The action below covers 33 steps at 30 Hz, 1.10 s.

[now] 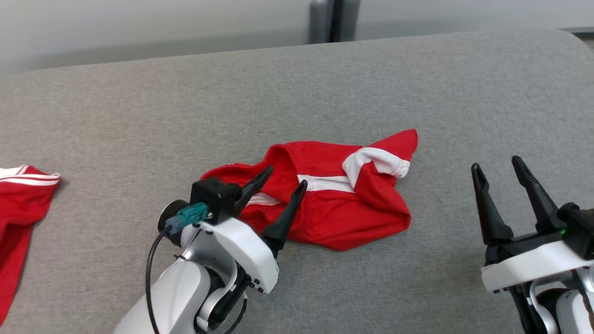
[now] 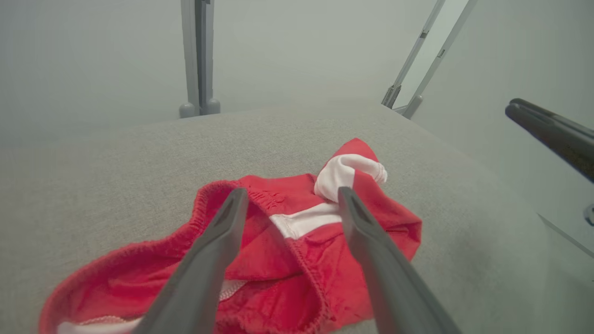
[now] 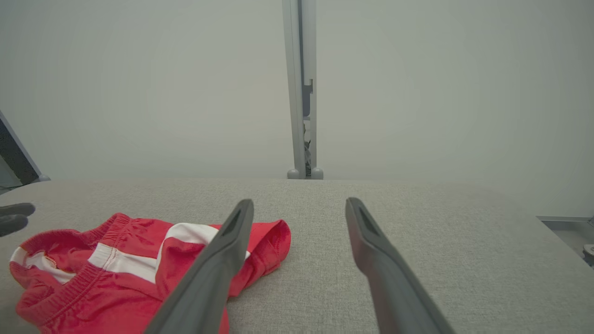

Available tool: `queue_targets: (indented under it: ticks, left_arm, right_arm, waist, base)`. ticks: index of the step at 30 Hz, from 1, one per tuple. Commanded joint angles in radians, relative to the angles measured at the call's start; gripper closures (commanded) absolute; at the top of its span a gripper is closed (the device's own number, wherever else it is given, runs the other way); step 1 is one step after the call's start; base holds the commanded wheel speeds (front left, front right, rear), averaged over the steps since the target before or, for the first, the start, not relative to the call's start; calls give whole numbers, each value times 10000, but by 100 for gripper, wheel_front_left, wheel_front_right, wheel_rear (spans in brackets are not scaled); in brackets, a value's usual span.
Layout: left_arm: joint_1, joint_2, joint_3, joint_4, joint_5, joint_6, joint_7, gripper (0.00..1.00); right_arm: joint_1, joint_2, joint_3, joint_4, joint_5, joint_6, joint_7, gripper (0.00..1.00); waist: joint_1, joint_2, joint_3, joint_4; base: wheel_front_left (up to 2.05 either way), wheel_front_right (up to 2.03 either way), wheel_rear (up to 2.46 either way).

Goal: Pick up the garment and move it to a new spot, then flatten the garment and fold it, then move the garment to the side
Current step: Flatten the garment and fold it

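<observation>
We see a faint mark on the garment just below its elastic waistband; it is too blurred to read. The garment, red with white stripes, lies crumpled near the middle of the bench. The left hand hovers at the garment's left part, fingers apart; they do not touch the cloth. The right hand is well apart to the right over bare bench, fingers apart, holding nothing. A second red garment lies at the left edge. The bench top is grey fabric; behind it stand a grey post and a pale wall.
</observation>
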Motion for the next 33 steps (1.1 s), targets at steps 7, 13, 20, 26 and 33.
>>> queue_targets:
  ticks: [7,13,20,26,33]
  left_arm:
    - [-644,-207,-199,1042,-516,-204,1107,0]
    - [-877,-278,-151,1419,-718,-286,1298,52]
    - [-1022,-347,-159,1490,-573,-346,794,100]
    - [-1205,-489,-321,1509,-498,-437,672,100]
    - [-1349,-653,-472,1630,-458,-536,491,100]
  right_arm:
    - [-391,-6,342,424,187,1,-372,0]
    - [-569,-39,495,739,289,1,-538,0]
    - [-1155,-512,1377,1335,973,1,-529,0]
    - [-2279,-1189,2929,2578,2064,1,-521,0]
    - [-3693,-1548,4687,4370,3223,3,-1234,0]
  waist:
    - [0,0,585,-749]
    - [0,0,851,-892]
    - [0,0,1015,-601]
    - [0,0,1130,-267]
    - [0,0,1228,108]
  base:
    - [0,0,0]
    - [0,0,0]
    - [0,0,0]
    - [0,0,0]
    - [0,0,0]
